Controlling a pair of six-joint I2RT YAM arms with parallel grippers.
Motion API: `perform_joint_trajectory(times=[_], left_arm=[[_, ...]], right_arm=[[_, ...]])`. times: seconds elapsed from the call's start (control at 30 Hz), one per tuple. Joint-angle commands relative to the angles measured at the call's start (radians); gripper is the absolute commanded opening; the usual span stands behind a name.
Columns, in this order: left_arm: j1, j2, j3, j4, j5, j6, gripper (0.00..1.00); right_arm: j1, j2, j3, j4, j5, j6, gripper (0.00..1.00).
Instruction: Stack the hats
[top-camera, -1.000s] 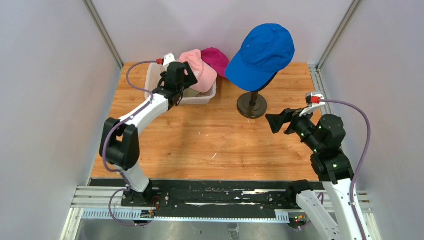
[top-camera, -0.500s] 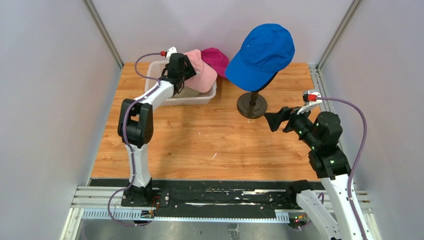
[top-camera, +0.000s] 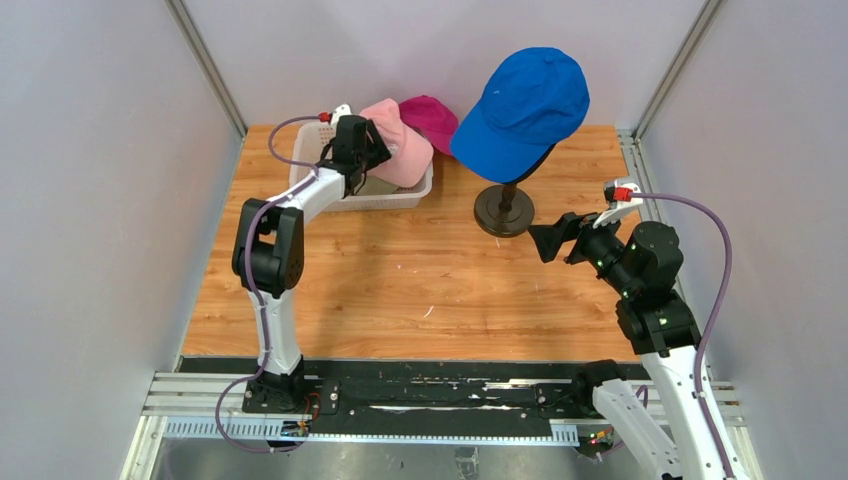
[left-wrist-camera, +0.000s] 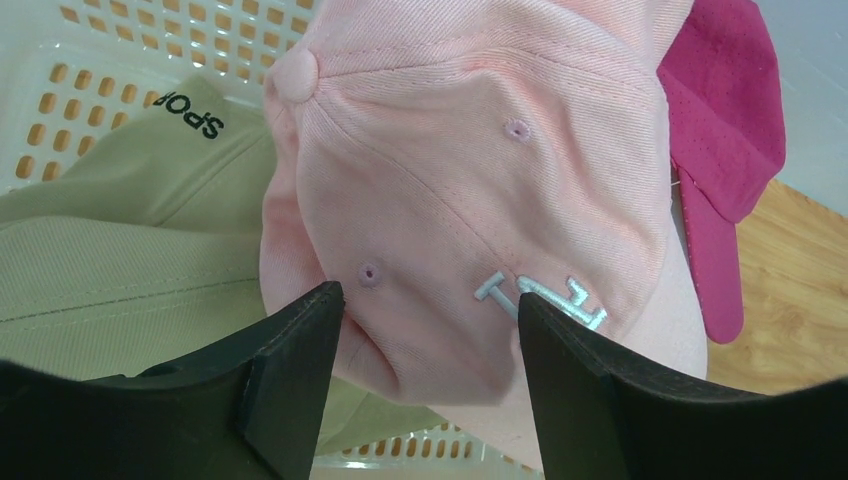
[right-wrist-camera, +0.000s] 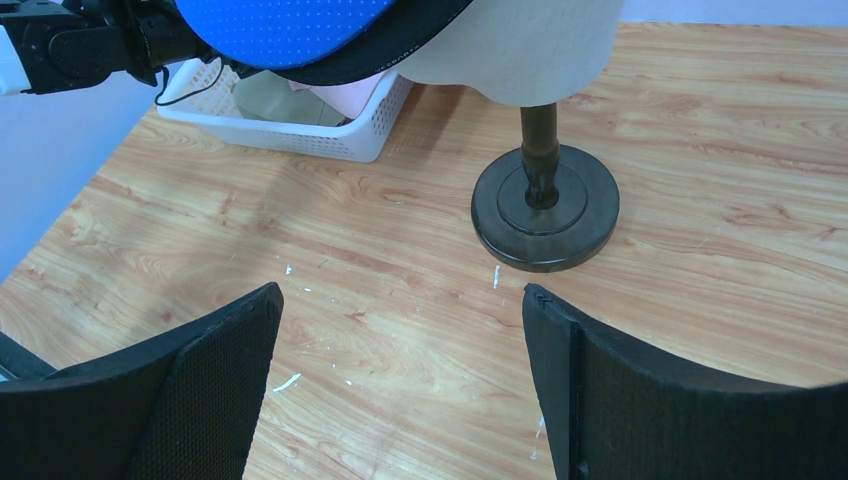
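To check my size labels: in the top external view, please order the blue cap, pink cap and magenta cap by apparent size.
1. blue cap, largest, though raised nearer the camera.
2. pink cap.
3. magenta cap, partly hidden by the pink one.

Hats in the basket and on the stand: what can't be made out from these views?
Khaki cap: left wrist view, mostly under the pink cap and behind the left gripper; its logo is partly covered.
Black cap: only a dark rim shows beneath the blue cap, top and right wrist views; logo hidden.
Mannequin head: covered by caps from above, cut off by the top edge in the right wrist view.
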Motion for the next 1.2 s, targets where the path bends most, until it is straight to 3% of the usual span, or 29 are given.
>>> perform_joint_trajectory(times=[0.0,0.33,0.47,0.53,0.8,0.93,1.17], left_arm=[[0.009,-0.053,-0.035,0.022,0.015,-0.015,0.69],[0.013,-0.101,-0.105,0.063,0.034,-0.028,0.69],[0.015,-0.057,-0.059,0.049,0.04,-0.026,0.68],[0.014,-0.031,-0.034,0.052,0.048,-0.026,0.59],[0.02,0.011,0.021,0.109,0.079,-0.034,0.02],[0.023,-0.061,-0.035,0.129,0.092,-0.046,0.0],[0.024,-0.408,-0.185,0.14,0.086,-0.024,0.0]], right_arm=[[-0.007,-0.001,-0.012,0.023,0.012,-0.009,0.88],[-0.006,0.002,-0.023,0.03,0.012,-0.009,0.88],[-0.006,0.004,-0.025,0.032,0.011,-0.01,0.88],[-0.007,0.003,-0.026,0.032,0.013,-0.012,0.88],[-0.006,0.004,-0.027,0.028,0.018,-0.017,0.88],[-0.006,0.009,-0.023,0.027,0.016,-0.02,0.88],[-0.003,0.0,-0.002,0.021,-0.008,-0.049,0.87]])
